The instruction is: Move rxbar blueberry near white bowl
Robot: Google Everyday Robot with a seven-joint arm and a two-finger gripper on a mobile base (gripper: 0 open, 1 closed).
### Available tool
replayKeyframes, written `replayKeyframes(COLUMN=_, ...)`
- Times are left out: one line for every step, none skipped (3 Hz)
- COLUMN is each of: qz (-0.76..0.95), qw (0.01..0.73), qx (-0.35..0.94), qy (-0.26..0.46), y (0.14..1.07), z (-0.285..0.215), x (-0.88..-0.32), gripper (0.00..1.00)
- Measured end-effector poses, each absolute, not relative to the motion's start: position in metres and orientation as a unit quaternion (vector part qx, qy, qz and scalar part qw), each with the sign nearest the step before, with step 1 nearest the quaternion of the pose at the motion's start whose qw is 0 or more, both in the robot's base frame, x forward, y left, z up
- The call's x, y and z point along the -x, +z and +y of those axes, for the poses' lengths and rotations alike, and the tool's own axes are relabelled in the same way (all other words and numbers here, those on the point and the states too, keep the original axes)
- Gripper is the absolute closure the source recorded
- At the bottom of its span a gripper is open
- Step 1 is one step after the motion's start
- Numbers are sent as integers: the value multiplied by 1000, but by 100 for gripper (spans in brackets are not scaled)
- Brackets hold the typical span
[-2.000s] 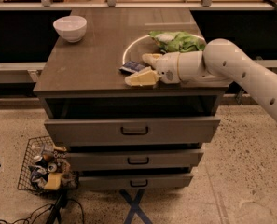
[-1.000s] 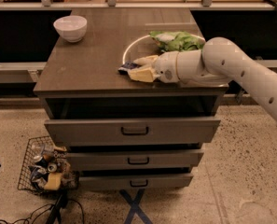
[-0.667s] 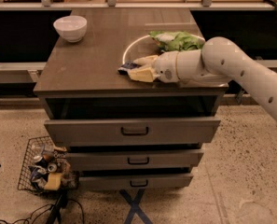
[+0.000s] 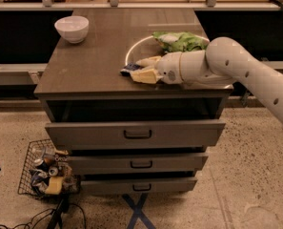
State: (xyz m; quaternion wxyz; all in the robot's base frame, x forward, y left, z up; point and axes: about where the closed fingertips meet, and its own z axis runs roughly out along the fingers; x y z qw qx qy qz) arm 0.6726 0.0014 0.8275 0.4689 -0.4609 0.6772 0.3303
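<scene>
The white bowl (image 4: 72, 28) sits at the back left corner of the brown cabinet top (image 4: 88, 66). The rxbar blueberry (image 4: 130, 70) shows as a small dark blue piece between the fingers of my gripper (image 4: 142, 68), near the front middle of the top, at the left end of a thin white curved line. My gripper comes in from the right on a white arm, and its pale fingers (image 4: 146, 76) are closed around the bar. Most of the bar is hidden by the fingers.
A green and white snack bag (image 4: 179, 41) lies on the cabinet top behind my gripper. Three drawers (image 4: 136, 133) are below the top. A wire basket (image 4: 45, 173) of items and cables sit on the floor at left.
My gripper has barely moved, and the dark blue bar now shows between its fingers. The bowl and bag have not moved.
</scene>
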Motion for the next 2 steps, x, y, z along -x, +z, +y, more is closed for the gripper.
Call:
replayKeyframes(qz=677, qw=469, qx=461, qy=330, y=828, z=1, x=-673, gripper=100)
replayKeyframes(qz=684, qw=473, qx=469, qy=297, y=865, z=4, x=-681, gripper=100)
